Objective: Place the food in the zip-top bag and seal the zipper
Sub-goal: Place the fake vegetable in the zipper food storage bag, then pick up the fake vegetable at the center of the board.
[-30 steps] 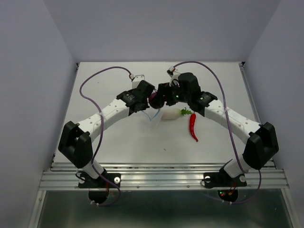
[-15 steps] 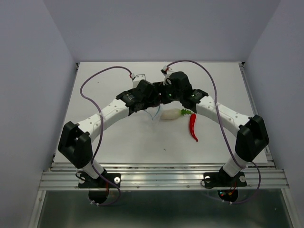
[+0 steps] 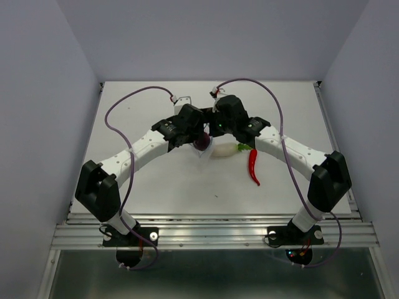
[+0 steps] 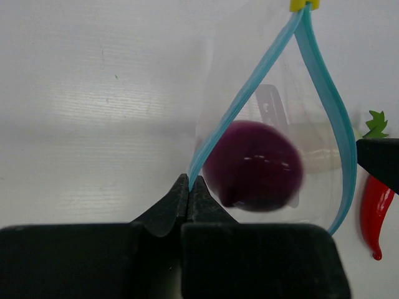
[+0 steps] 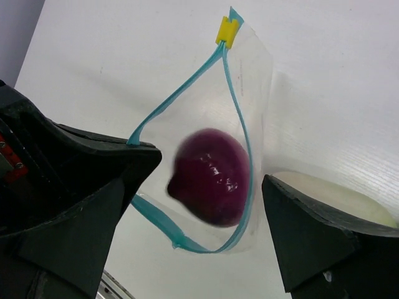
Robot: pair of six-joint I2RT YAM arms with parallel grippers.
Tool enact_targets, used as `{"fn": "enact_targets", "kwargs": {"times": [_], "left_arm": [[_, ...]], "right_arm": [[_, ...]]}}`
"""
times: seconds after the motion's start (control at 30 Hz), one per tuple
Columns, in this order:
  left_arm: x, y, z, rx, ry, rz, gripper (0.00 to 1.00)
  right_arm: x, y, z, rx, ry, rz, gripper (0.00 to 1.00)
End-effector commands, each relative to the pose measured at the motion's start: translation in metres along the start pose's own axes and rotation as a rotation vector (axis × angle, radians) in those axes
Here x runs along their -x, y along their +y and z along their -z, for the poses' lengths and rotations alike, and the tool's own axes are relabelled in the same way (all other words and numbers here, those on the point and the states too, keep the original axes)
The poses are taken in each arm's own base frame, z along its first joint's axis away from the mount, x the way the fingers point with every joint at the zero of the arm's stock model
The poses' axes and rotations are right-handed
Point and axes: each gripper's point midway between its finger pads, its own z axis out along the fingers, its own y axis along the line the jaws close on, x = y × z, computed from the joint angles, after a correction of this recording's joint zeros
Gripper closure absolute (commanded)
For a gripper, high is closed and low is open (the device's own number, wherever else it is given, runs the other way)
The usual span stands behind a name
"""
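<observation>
Centre of the top view: both arms bend inward, wrists meeting over the bag [image 4: 274, 81]. Left hand [image 4: 190, 187] is clamped on one zipper [image 4: 240, 103] lip. The mouth gapes as a teardrop, slider [image 4: 303, 5] at the frame's top. Right hand [image 5: 211, 169] has its fingers apart above the onion [image 4: 252, 167] inside. On the desk [image 3: 156, 187], the radish [image 3: 223, 151] lies crosswise with leaves to the right, and the chili [image 3: 253, 165] lies lengthwise, tip down.

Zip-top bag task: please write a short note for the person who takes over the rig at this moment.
Left hand: shut on the zip-top bag, pinching one zipper strip; the mouth is open.
Right hand: open over the mouth, empty.
Done: the onion is inside the bag.
To do: the radish and the chili lie on the table beside the bag; put both in, then seal the zipper.
</observation>
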Motion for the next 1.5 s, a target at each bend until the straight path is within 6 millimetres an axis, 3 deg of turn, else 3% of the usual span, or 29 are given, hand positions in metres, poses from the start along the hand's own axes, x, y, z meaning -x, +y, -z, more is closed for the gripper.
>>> {"fn": "enact_targets", "kwargs": {"times": [0.0, 0.4, 0.5, 0.53, 0.63, 0.67, 0.7, 0.77, 0.87, 1.07, 1.2, 1.27, 1.37, 1.47], "left_arm": [[0.01, -0.003, 0.011, -0.035, -0.04, 0.009, 1.0], [0.007, 0.003, 0.008, 0.002, -0.037, 0.007, 1.0], [0.005, 0.009, 0.007, 0.028, -0.03, 0.0, 1.0], [0.004, 0.01, 0.007, 0.031, -0.028, -0.004, 1.0], [0.002, 0.013, 0.007, 0.04, -0.028, -0.007, 1.0], [0.002, 0.016, 0.005, 0.049, -0.027, -0.008, 1.0], [0.001, 0.018, 0.004, 0.055, -0.023, -0.006, 1.0], [0.0, 0.02, 0.002, 0.058, -0.019, -0.004, 1.0], [0.0, 0.022, 0.001, 0.058, -0.017, 0.004, 1.0], [0.002, 0.024, -0.004, 0.046, -0.011, 0.013, 1.0], [0.003, 0.02, -0.005, 0.018, -0.018, 0.009, 1.0], [0.005, 0.019, -0.006, 0.018, -0.023, 0.009, 1.0], [0.008, 0.017, -0.007, 0.013, -0.026, 0.011, 1.0], [0.009, 0.016, -0.008, 0.012, -0.025, 0.008, 1.0]], "right_arm": [[0.021, 0.01, 0.003, 0.0, -0.049, 0.011, 0.0], [0.032, 0.016, 0.021, 0.009, -0.084, -0.015, 0.0], [0.044, -0.002, 0.037, -0.041, -0.123, -0.032, 0.0], [0.052, -0.018, 0.043, -0.049, -0.136, -0.041, 0.0], [0.051, -0.043, 0.061, 0.024, -0.105, -0.083, 0.0], [0.061, -0.077, 0.07, -0.014, -0.122, -0.152, 0.0], [0.062, -0.088, 0.075, -0.031, -0.12, -0.221, 0.0], [0.053, -0.115, 0.085, -0.165, -0.121, -0.259, 0.0], [0.026, -0.134, 0.09, -0.279, -0.083, -0.34, 0.0], [-0.04, -0.155, 0.065, -0.376, 0.065, -0.557, 0.0], [-0.059, -0.157, 0.044, -0.418, 0.12, -0.545, 0.0], [-0.057, -0.145, 0.033, -0.401, 0.13, -0.51, 0.0], [-0.063, -0.157, 0.019, -0.463, 0.137, -0.511, 0.0], [-0.081, -0.165, 0.011, -0.526, 0.163, -0.518, 0.0]]}}
